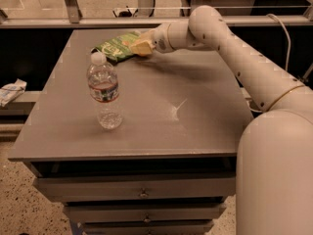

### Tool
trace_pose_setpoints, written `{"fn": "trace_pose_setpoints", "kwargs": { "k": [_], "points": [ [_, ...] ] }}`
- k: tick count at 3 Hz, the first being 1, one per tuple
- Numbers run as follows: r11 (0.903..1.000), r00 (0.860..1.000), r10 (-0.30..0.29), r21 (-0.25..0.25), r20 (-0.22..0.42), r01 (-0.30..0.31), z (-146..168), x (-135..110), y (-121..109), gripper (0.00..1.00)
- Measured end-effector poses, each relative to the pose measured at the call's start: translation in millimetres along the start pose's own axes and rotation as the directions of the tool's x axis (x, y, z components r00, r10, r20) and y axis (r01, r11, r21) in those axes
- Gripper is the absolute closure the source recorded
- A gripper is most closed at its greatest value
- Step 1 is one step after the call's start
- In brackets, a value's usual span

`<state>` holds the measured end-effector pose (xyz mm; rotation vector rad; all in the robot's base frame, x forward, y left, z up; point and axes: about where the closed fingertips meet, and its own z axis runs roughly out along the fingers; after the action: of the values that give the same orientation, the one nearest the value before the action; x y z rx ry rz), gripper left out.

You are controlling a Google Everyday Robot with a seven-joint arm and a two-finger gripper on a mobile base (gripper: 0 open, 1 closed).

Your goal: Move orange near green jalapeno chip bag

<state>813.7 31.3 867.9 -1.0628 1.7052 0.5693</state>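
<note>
While the camera looked down from the front onto a grey bench [195, 131], a white robot arm [234, 53] reached in from the right across the far half of the top. Its gripper [141, 47] sat near the far edge, left of centre, with its pale yellow tip right at the right end of the green jalapeno chip bag [115, 45] — a flat, crinkly bag lying at the back of the bench. The jaws were open and still opening, but what, if anything, they held could not be told. The orange could not be picked out from that yellowish tip. A clear water bottle [103, 92] with a white cap stood upright nearer the front left, well apart from the bag and gripper. Below the top, drawers [142, 187] with small knobs faced the camera. The robot's rounded white body [276, 175] filled the lower right corner — a crumpled white item [11, 91] lay on a ledge off the bench's left side.
</note>
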Motion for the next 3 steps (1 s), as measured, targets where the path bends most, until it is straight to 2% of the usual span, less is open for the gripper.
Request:
{"fn": "trace_pose_setpoints", "kwargs": {
  "k": [1, 3],
  "points": [
    [1.0000, 1.000, 0.009, 0.003, -0.001, -0.009, -2, 3, -1, 0.00],
    [0.9996, 0.999, 0.022, 0.015, 0.032, -0.022, -20, 0, -5, 0.00]
  ]
}}
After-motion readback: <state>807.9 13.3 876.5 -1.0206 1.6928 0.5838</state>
